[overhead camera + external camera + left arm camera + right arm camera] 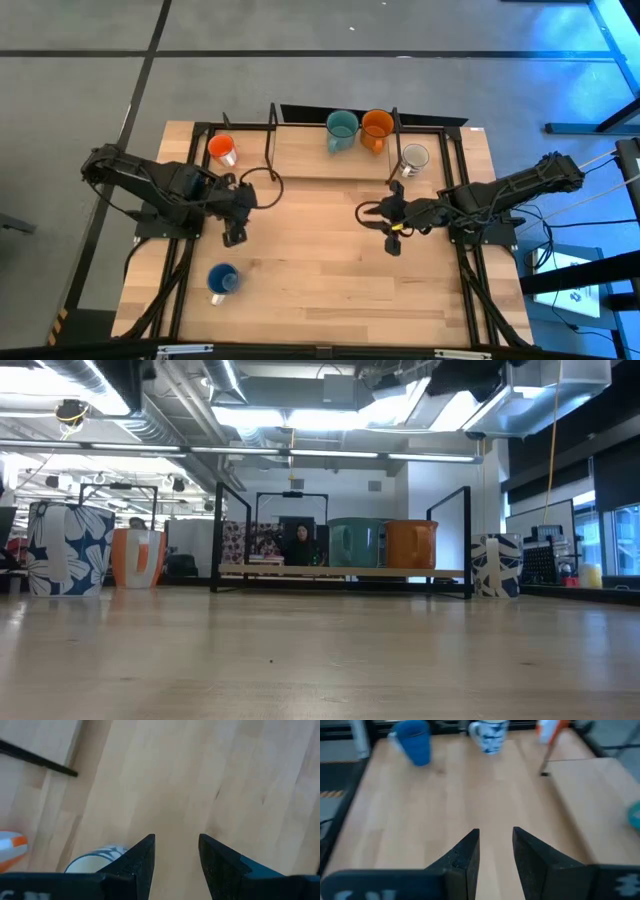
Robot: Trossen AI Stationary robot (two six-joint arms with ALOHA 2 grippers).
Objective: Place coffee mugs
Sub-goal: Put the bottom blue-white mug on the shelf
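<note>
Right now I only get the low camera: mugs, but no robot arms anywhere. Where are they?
Observer: Seen from above, both arms reach in over the middle of the table. The left gripper and the right gripper are open and empty.
Operator: Is there any mug I'm missing?
Observer: Yes, a blue mug. It stands alone on the left arm's side, near the table edge at the bottom of the high view.

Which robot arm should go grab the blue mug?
The left. Its gripper hovers open, high above the table, on the same side as the blue mug; the right gripper is much farther away.
</note>
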